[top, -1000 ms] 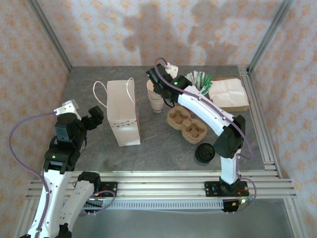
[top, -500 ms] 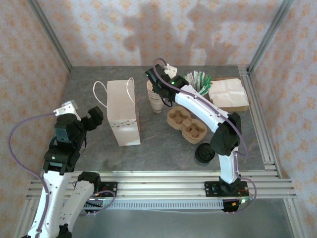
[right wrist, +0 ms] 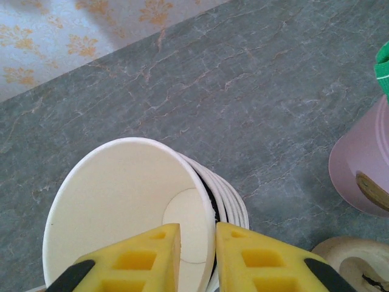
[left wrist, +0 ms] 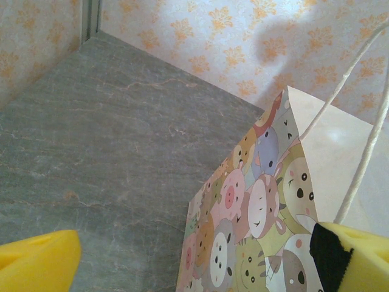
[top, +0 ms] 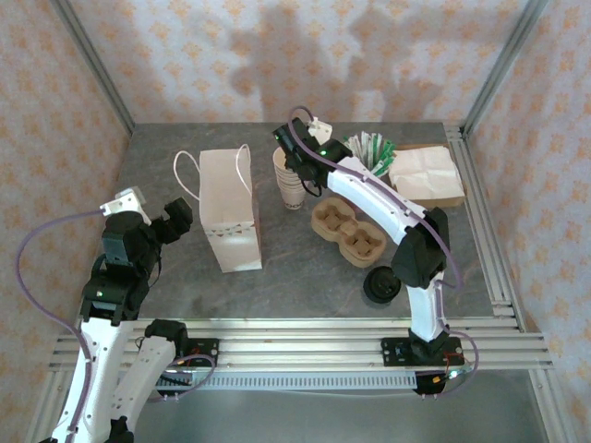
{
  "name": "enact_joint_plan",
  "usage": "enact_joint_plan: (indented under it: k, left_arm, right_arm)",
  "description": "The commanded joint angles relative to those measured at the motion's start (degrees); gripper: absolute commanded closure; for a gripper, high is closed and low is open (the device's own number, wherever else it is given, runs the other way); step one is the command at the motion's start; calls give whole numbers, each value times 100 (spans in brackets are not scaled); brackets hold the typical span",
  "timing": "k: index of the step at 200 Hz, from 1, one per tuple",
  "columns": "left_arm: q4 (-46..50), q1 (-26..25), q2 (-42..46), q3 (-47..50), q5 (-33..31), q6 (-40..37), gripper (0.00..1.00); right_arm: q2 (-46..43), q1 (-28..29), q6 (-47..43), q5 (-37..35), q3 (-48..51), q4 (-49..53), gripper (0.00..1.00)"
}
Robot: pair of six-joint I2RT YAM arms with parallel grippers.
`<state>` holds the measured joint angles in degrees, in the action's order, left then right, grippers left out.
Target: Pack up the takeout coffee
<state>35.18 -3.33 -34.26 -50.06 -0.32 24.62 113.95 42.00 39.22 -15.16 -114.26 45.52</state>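
Nearest me, a stack of black lids sits on the surface, close beside the right arm's lower link. Over to the left, my left fingers stand wide apart and hold nothing, just beside the upright paper bag. The left wrist view shows cartoon animals printed on the bag's side. Right of the bag lies a pulp cup carrier.

Just behind it, my right fingers are closing on the rim of the top cup of a stack of paper cups, one finger inside the cup and one outside. Farther back stand a pink tub and some green packets. A brown box of white napkins lies toward the right edge.
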Motion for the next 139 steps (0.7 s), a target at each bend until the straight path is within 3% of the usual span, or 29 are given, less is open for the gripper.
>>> enact_joint_plan:
  k: [1,86,139]
  left_arm:
    - [47,26,20,49,10,60,2]
    - [33,26,7,58,23,69,3]
    - [38,27,7,59,-21,82,3]
  right_arm:
    - [77,-43,104,2,97,-126,78]
    - [131,-78,147,121,132,-175,80]
    - [101,-89,184,257,175,-245,88]
